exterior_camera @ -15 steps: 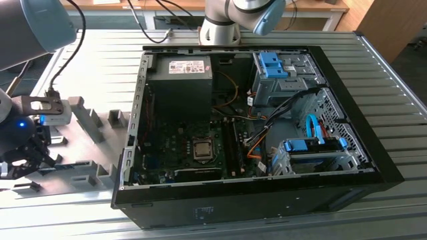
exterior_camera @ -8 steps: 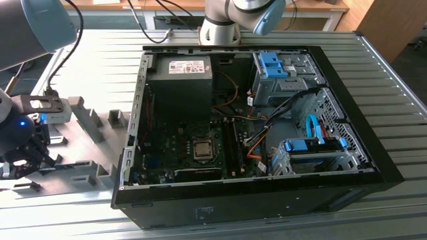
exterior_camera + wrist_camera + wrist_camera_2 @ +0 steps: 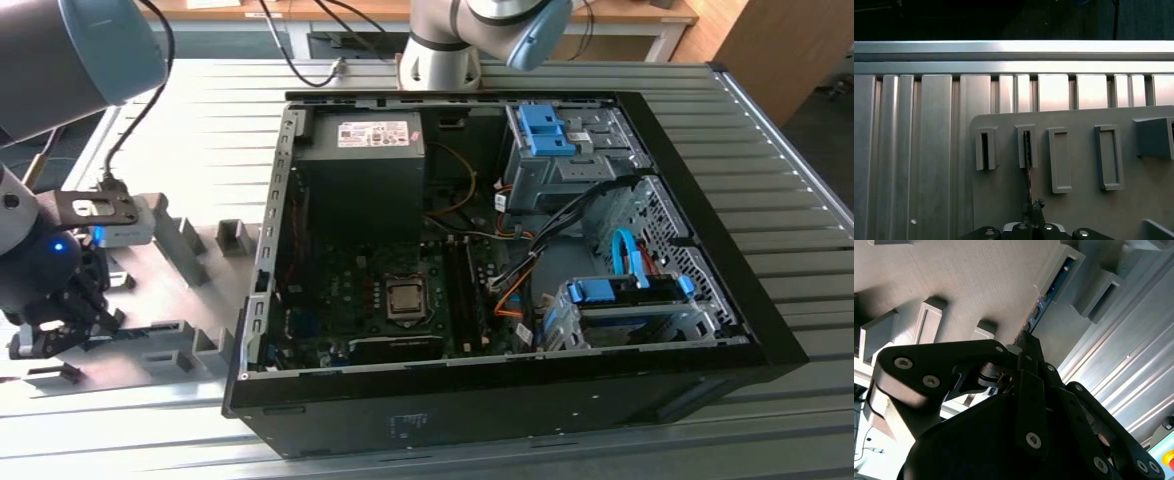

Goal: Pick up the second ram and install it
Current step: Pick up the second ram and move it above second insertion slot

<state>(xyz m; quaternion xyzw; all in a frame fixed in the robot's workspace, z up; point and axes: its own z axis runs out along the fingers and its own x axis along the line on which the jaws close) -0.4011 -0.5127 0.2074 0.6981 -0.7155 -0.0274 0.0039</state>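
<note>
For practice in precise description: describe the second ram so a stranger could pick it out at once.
Beside the open computer case, at the exterior view's left, lies a grey plate of raised slotted holders. The second ram stands on edge, one end in a holder, the other by the gripper. Alone among grey holders, it is thin and blue-green.

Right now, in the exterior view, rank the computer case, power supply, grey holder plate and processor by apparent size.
1. computer case, clearly largest.
2. power supply and grey holder plate: about alike; the gripper, closed at the second ram, hides part of the plate, so unranked.
3. processor, smallest.
</note>
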